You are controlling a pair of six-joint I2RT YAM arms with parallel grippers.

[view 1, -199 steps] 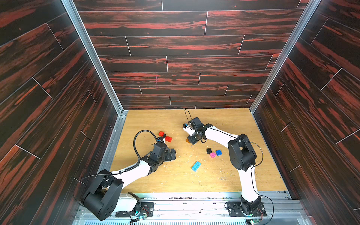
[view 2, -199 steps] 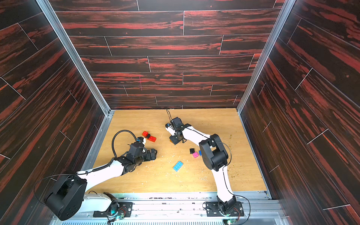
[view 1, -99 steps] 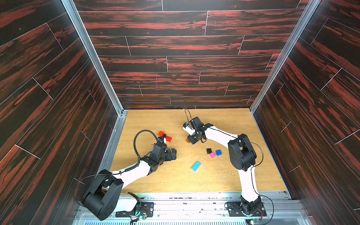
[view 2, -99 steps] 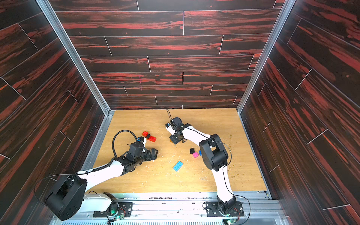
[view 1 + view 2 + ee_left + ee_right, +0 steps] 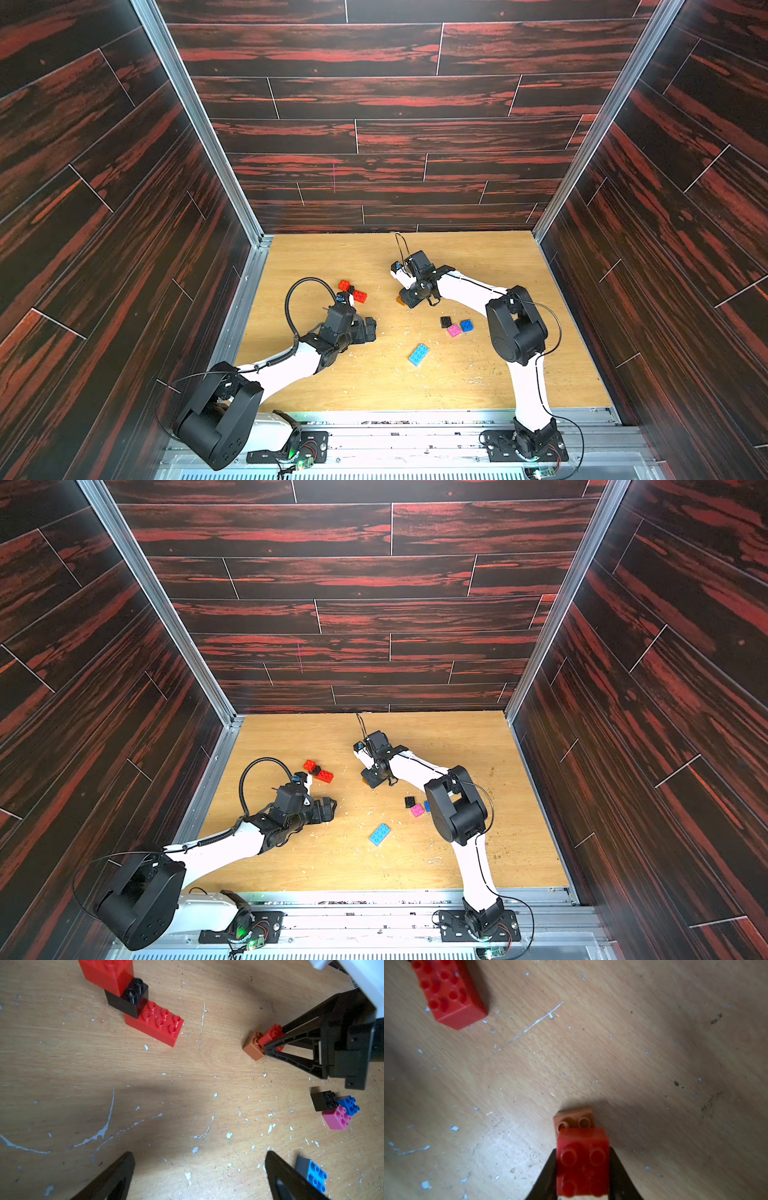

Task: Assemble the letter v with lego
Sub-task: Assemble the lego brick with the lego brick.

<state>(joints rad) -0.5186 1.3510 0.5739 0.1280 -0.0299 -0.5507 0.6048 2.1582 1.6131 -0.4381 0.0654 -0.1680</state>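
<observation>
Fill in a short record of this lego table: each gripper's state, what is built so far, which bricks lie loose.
left gripper: open, empty
right gripper: shut on the small red brick, which sits offset on the orange-brown brick
built so far: red square brick, joined black brick and long red brick, linked in a line
loose cluster: loose black brick, pink brick and blue brick, bunched together
loose alone: light blue brick, on the table near the left gripper
</observation>
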